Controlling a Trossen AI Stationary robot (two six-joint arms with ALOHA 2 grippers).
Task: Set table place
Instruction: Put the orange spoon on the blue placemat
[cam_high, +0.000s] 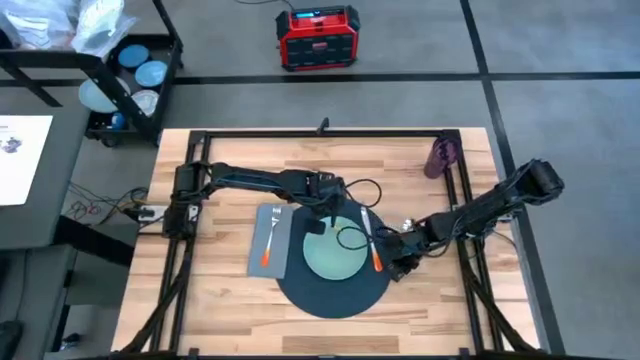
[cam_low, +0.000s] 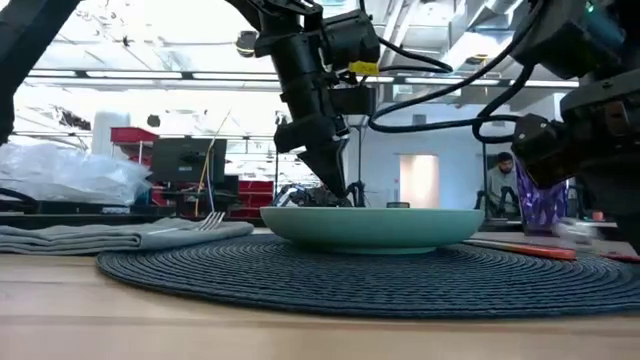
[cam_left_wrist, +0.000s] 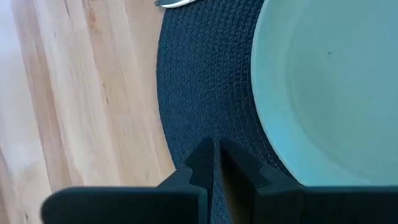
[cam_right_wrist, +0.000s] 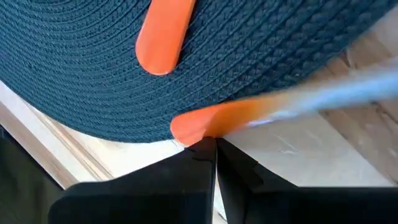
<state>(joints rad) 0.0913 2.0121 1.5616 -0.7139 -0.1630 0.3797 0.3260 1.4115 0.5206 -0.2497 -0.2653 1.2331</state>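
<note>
I've got the R gripper low at the mat's right edge, fingers clenched on an orange handle. L gripper is over the plate's far rim, fingers closed, empty. Fork lies on the napkin; cup sits at the counter's far right.

high view: overhead, straight down, far enough to take in whole table, both arms, floor around.
low view: table-top height, level across mat and plate, very near, room behind.
left wrist view: close, down onto plate rim, mat.
right wrist view: closer still, mat edge, orange handle.
shared by all: mat.
</note>
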